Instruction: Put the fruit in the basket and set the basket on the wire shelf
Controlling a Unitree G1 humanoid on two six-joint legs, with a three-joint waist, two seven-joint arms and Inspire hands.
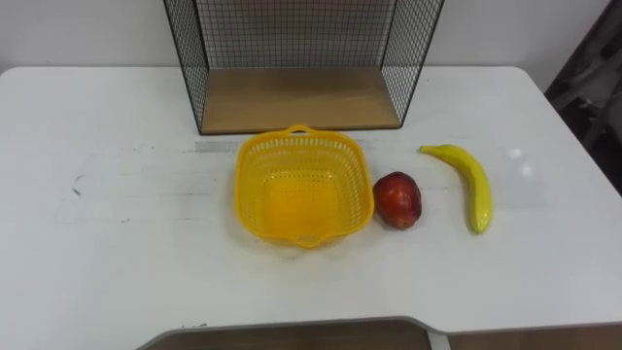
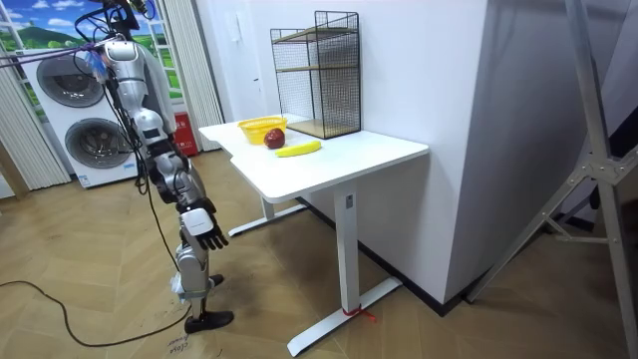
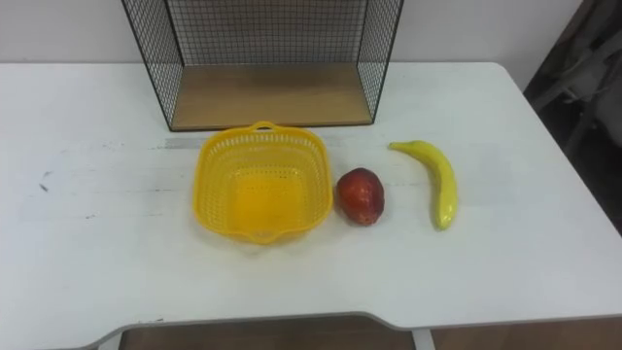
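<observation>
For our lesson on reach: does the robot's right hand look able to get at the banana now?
Probably yes. The banana lies on the table, clear of the apple, with nothing over it. The right hand hangs low beside the table, fingers open, so it must rise first.

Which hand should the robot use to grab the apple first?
Right, probably. The apple and banana both lie to the robot's right of the yellow basket, so the right hand, hanging open beside the table, need not cross over it.
</observation>
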